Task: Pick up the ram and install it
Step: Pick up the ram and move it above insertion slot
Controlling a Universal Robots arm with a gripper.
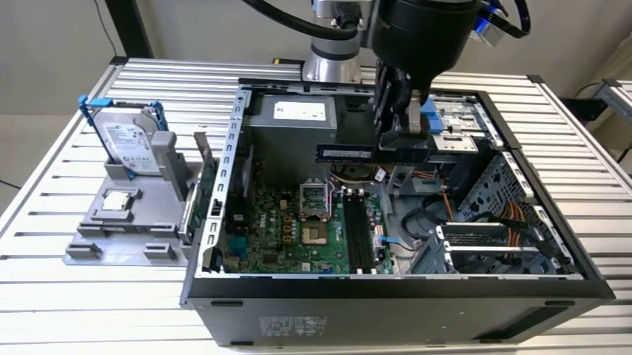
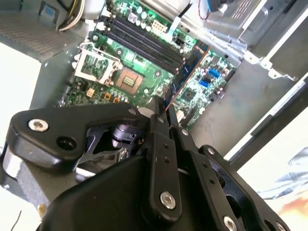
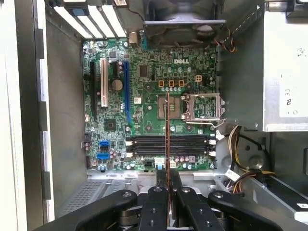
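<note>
At the exterior view's left, a grey holder [image 1: 129, 222] on the slatted surface [image 1: 89, 310] carries a hard drive [image 1: 130, 144] and a small square chip [image 1: 118, 200]. Neither is touched.

Toward the middle stands the open computer case [image 1: 395, 310]. Its motherboard [image 1: 286, 229] lies bare, with the dark memory slots [image 1: 360, 229] running toward the frame's lower edge. Above them, in the upper middle of the frame, the ram [image 1: 345, 153] hangs off the surface and clear of the board, held at one end by the gripper [image 1: 398, 139]. In the first wrist view the fingers [image 3: 160, 179] are clamped on the stick, which shows edge-on as a thin line between them.

The pick-up looks done and the install is in hand, with the stick carried over the board but not seated. It appears to lie across the slots rather than along them. Seating it likely calls for a wrist turn to match a slot's line, then a straight, even press.

At the exterior view's right, orange cables [image 1: 516, 228] crowd that side of the case.
</note>
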